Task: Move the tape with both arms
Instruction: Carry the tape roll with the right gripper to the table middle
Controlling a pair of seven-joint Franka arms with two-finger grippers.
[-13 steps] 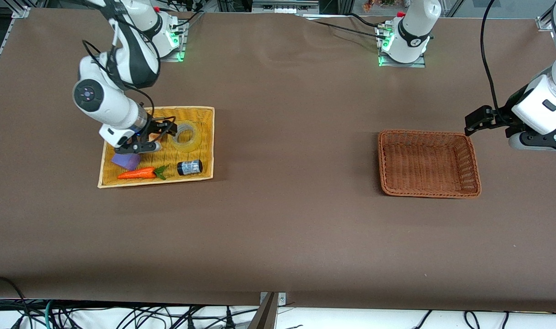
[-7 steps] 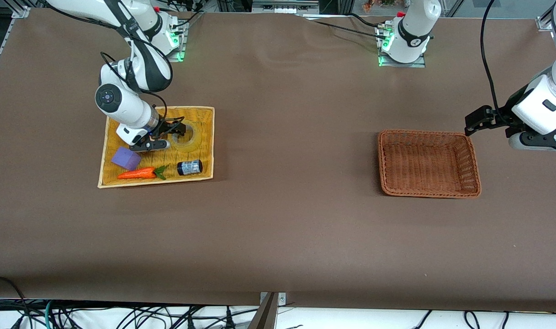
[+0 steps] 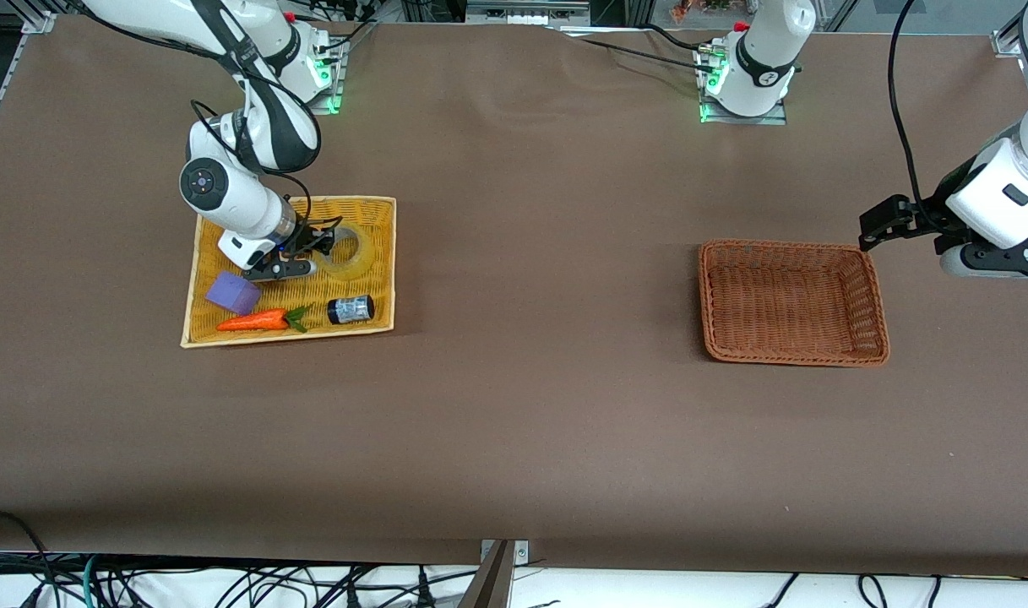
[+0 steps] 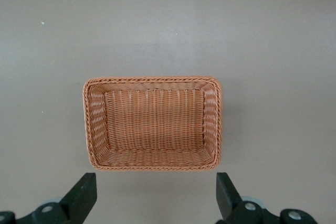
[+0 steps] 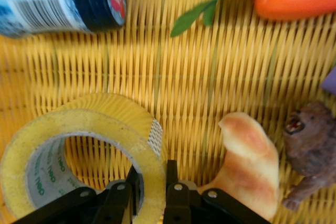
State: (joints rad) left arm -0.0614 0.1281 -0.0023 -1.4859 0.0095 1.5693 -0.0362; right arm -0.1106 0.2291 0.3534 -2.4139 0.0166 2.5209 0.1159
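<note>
Front view: the translucent yellowish ring-shaped tape roll (image 3: 349,252) lies in the yellow woven tray (image 3: 378,287), its wall pinched by the right gripper (image 3: 318,246), which has edged closer. The left gripper (image 3: 875,226) waits, spread, beside the brown wicker basket (image 3: 877,304).

Right wrist view: fingers (image 5: 174,181) straddle the tape's wall (image 5: 79,129); fingertips partly hidden.

Right wrist view: green lettering printed on the inner core of the tape (image 5: 79,156), repeated around the hole; it reads roughly "OHO", the rest not legible. Black cylinder (image 5: 58,1) carries a blue-and-white label with lines of fine print, too small to read, and a red mark near its cap, unreadable. No other readable text, numbers or signs in any view.
</note>
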